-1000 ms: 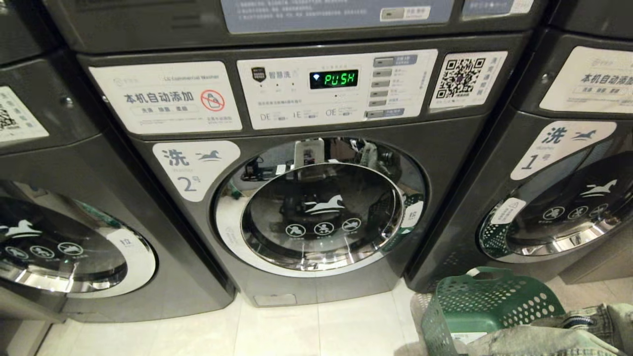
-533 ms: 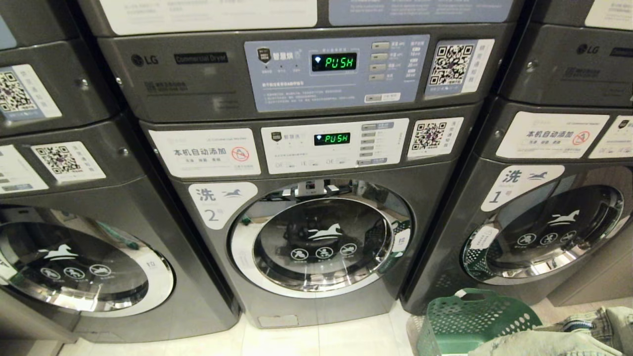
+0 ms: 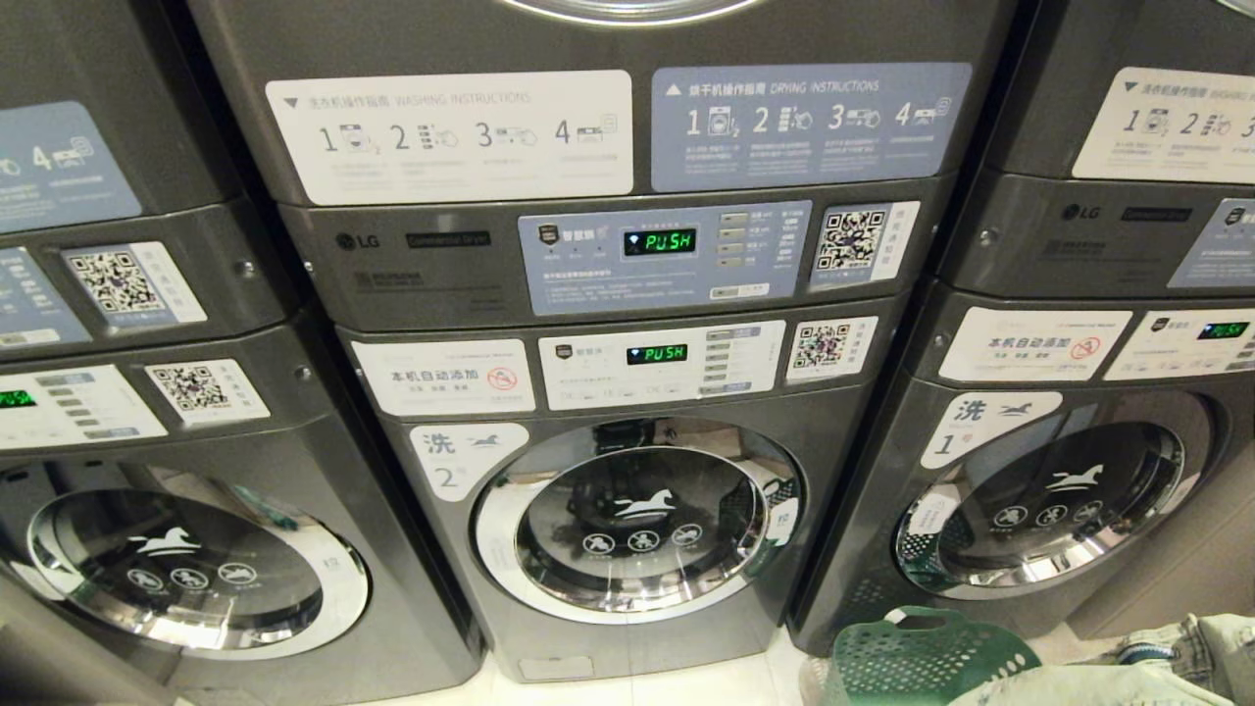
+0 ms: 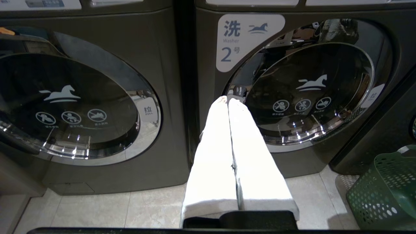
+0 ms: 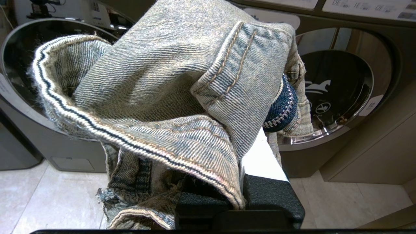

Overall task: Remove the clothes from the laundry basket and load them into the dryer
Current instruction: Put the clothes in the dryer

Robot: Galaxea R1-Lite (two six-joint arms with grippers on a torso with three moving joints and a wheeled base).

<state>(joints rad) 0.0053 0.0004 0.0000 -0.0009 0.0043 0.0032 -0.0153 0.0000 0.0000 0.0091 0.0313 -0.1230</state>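
We are facing a bank of stacked grey LG machines. Straight ahead is the washer marked 2 (image 3: 627,529) with its round glass door shut, and directly above it sits the dryer's blue control panel (image 3: 665,257); both displays are showing PUSH in green. Only the bottom edge of the dryer's door (image 3: 627,8) is peeking in at the top of the head view. A washer marked 1 (image 3: 1039,510) is standing to the right and another machine (image 3: 186,579) to the left, both doors closed.

Our right pincer (image 5: 256,152) is clamping a garment of faded, washed-out denim (image 5: 156,97); a white finger (image 5: 260,159) is showing beside the fabric, and the cloth is draping over and around the pincer, with stitched seams and a dark blue zipper (image 5: 282,107) in sight. In the head view that denim is bunching at the lower right corner (image 3: 1098,677), just beside the basket.

The green laundry basket (image 3: 922,652) with its lattice-holed walls is sitting on the pale tiled floor (image 4: 107,208), near the foot of washer 1 and low on our right. We cannot tell what is lying inside it.

Our left pincer (image 4: 228,100) is pointing towards washer 2, its two white fingers (image 4: 214,156) pressed together and gripping nothing.
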